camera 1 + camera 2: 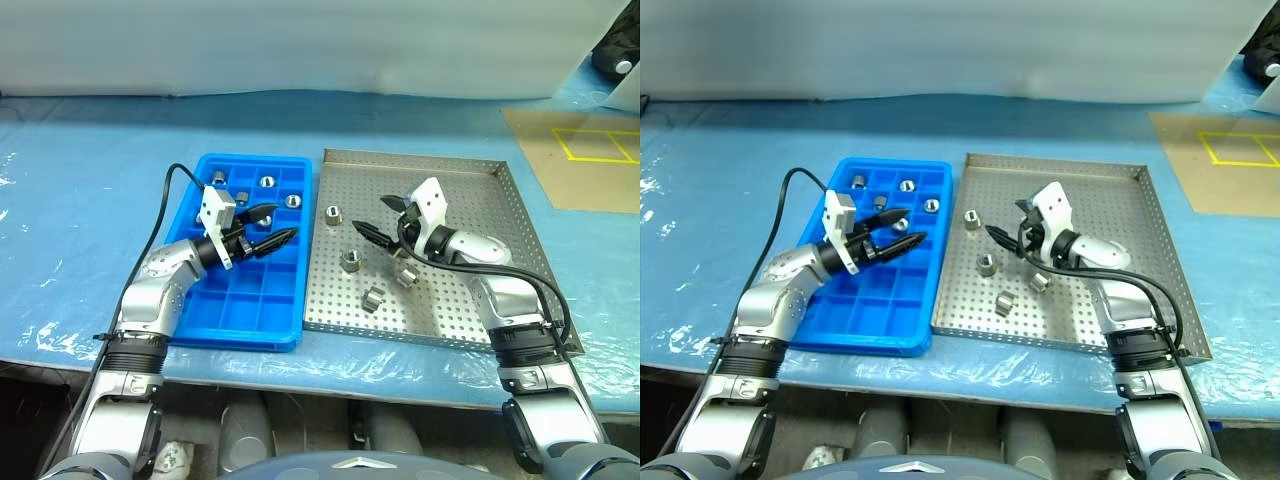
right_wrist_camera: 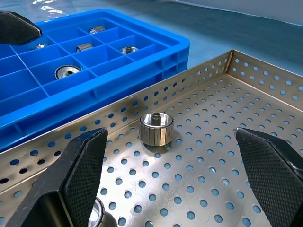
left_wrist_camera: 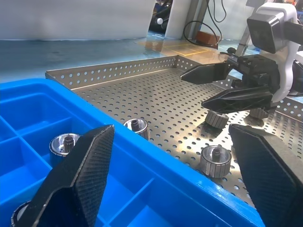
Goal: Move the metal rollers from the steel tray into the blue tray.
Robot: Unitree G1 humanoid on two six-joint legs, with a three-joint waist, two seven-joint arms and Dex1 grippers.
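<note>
The steel tray (image 1: 470, 200) lies right of the blue tray (image 1: 240, 310), their long sides touching. Several metal rollers (image 1: 353, 260) sit loose on the steel tray's left half, and several more rest in the blue tray's far compartments (image 1: 267, 182). My left gripper (image 1: 282, 224) hovers open and empty over the blue tray's right columns, pointing toward the steel tray. My right gripper (image 1: 372, 215) hangs open and empty over the steel tray, pointing left. In the right wrist view one roller (image 2: 156, 128) stands upright ahead, between the open fingers (image 2: 83, 165).
Both trays rest on a table covered in blue plastic sheet (image 1: 80, 200). A cardboard sheet with a yellow taped square (image 1: 590, 150) lies at the far right. A black cable (image 1: 165, 200) loops from the left wrist over the blue tray's left edge.
</note>
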